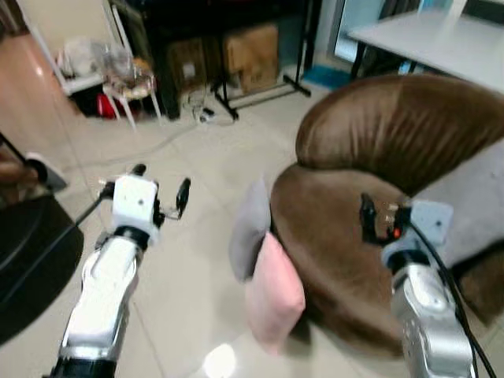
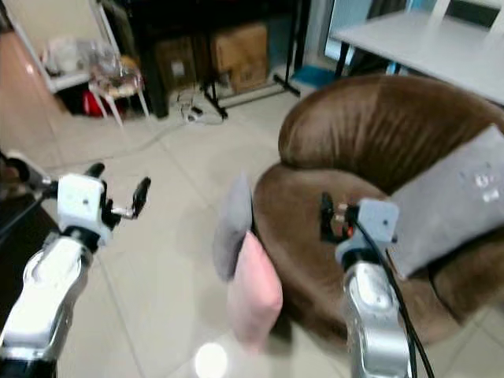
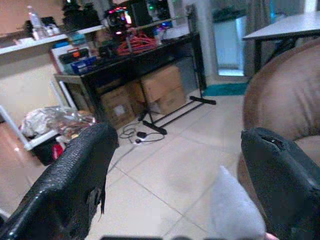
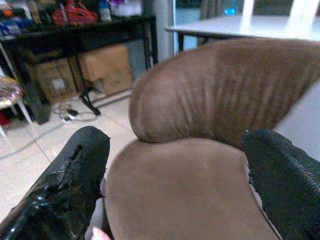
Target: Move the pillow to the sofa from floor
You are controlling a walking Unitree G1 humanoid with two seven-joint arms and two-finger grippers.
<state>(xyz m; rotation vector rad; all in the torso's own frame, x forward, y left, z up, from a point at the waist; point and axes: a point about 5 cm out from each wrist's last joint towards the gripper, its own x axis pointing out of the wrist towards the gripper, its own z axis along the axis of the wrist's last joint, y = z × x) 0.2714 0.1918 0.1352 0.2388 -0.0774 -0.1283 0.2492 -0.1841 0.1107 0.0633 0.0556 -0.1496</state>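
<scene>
Approach stage, nothing grasped. Pink pillow (image 1: 273, 293) and grey pillow (image 1: 250, 228) are propped on the floor against the brown sofa (image 1: 346, 236). Left gripper (image 1: 161, 189) and right gripper (image 2: 324, 216) are held raised, fingers apart. A reach down to the pillows is called for next.

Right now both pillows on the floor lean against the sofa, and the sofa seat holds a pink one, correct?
Not quite. The pillow on the sofa seat is grey, as the right eye view shows. The grey and pink pillows do lean against it.

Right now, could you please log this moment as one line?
pink pillow: floor, against sofa | gray pillow: beside | left hand, right hand: open, empty
</scene>
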